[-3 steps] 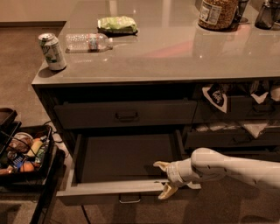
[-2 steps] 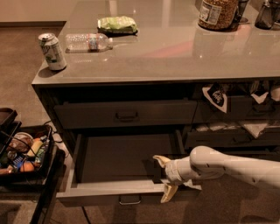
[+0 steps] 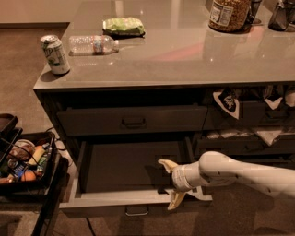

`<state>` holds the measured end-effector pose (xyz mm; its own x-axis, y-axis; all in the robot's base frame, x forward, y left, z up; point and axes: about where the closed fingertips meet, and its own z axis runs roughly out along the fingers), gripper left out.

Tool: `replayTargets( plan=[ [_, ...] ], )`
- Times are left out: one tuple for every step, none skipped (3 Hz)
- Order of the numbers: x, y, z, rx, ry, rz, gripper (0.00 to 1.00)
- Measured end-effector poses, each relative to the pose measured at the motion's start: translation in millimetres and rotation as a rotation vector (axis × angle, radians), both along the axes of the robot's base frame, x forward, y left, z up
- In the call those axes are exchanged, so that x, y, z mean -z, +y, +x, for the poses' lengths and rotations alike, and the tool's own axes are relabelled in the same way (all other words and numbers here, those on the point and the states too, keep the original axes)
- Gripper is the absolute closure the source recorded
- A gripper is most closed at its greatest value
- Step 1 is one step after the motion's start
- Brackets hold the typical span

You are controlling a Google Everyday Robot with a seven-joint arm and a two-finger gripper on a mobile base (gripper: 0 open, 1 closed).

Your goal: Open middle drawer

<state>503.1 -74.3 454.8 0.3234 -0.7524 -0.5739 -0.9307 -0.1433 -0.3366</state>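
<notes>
At right end of pulled-out middle drawer (image 3: 124, 167), end effector (image 3: 170, 183) released; can (image 3: 55, 54), bottle (image 3: 93, 44) on countertop (image 3: 184, 60) above

Grey worktop (image 3: 184, 64): soda can (image 3: 55, 54) upright at front-left corner. Clear plastic bottle (image 3: 92, 44) lies on its side just behind it, green snack bag (image 3: 123, 26) further back. Jar w/ label (image 3: 229, 14) at far right. Top drawer (image 3: 92, 122) below the worktop is closed. Open compartments on the right hold crumpled packets (image 3: 227, 101). Black bin (image 3: 50, 163) w/ mixed items on the left, at floor level. Tool (image 3: 167, 184) is low, under the worktop front, right of centre.
</notes>
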Motion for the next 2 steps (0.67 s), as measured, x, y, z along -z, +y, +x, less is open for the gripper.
replayTargets(
  plan=[
    [-43,4,1,-0.019,-0.088,-0.018,0.0],
    [-78,-3,9,-0.028,-0.178,-0.032,0.0]
  ],
)
